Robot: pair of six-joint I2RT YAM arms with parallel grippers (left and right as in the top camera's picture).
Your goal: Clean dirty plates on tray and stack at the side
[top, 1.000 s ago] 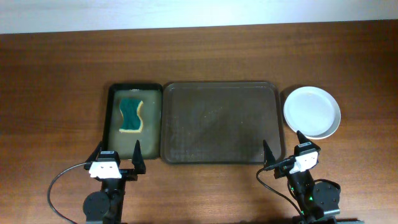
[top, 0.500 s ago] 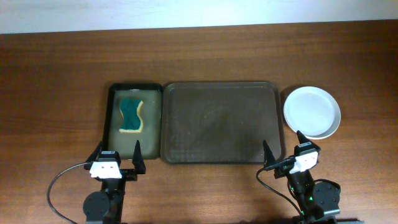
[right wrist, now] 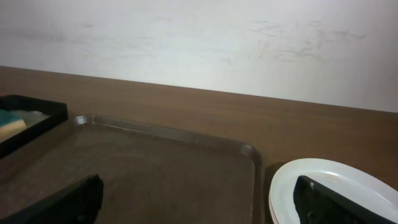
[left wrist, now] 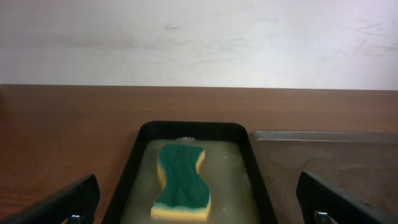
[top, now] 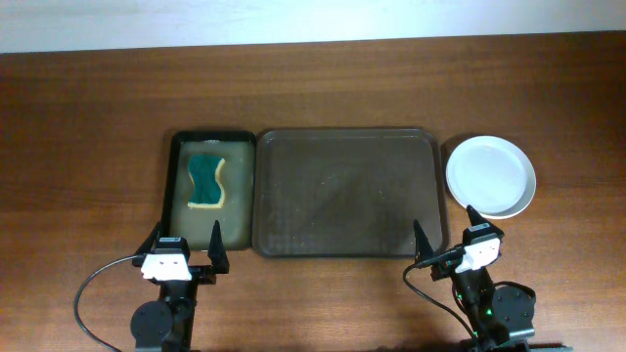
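The dark brown tray (top: pixel 344 193) lies at the table's middle with nothing on it; it also shows in the right wrist view (right wrist: pixel 155 168). The white plates (top: pixel 491 176) sit stacked on the table just right of the tray, and show in the right wrist view (right wrist: pixel 323 186). No red smear shows on the top plate. My left gripper (top: pixel 186 245) is open and empty, just in front of the black tray. My right gripper (top: pixel 446 238) is open and empty, in front of the brown tray's right corner and the plates.
A narrow black tray (top: pixel 213 192) left of the brown tray holds a green and yellow sponge (top: pixel 205 180) in cloudy liquid; the sponge also shows in the left wrist view (left wrist: pixel 181 182). A white wall runs along the table's far edge.
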